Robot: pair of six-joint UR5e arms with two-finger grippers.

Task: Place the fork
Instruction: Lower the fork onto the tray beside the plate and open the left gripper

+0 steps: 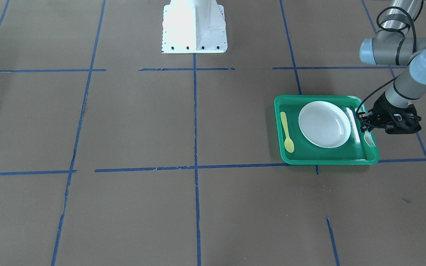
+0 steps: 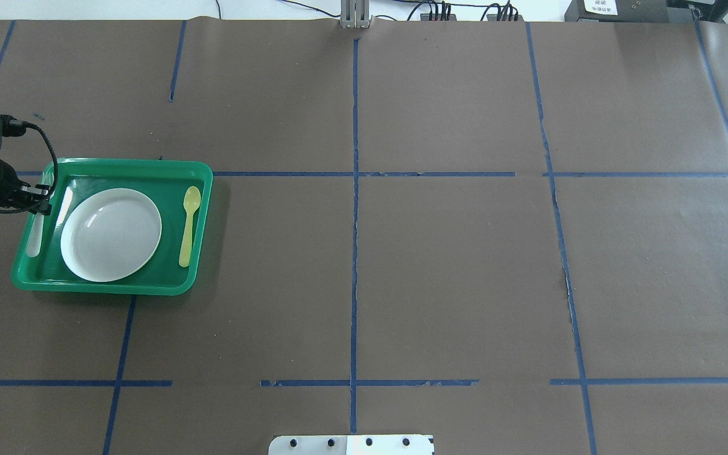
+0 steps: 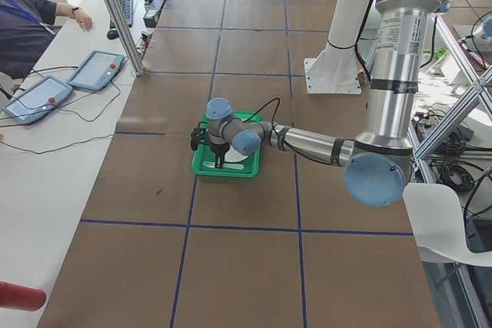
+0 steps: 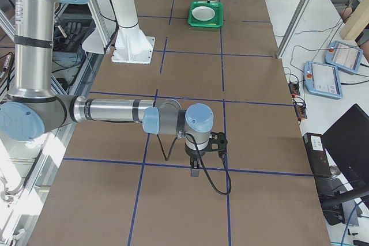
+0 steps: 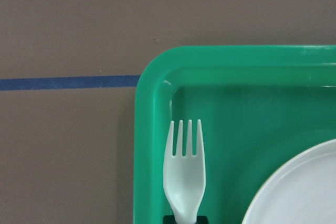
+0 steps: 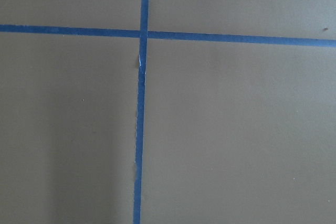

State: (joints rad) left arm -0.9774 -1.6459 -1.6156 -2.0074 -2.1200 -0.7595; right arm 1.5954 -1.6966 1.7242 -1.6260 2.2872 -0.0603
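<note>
L claw (image 1: 364, 127) over fork (image 5: 184, 179) in green tray (image 5: 149, 129), beside white plate (image 1: 324, 123).

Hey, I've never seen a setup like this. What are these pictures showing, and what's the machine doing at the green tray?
This is a robot with two arms at a brown table. Four fixed cameras look from above, from across, and from each end; two more ride on the wrists. On the table sits a green tray with a white plate, a yellow spoon on one side, a pale fork on the other. The left claw seems closed on the fork. The right claw hangs over the table far from the tray; open or shut, I cannot tell.
</note>
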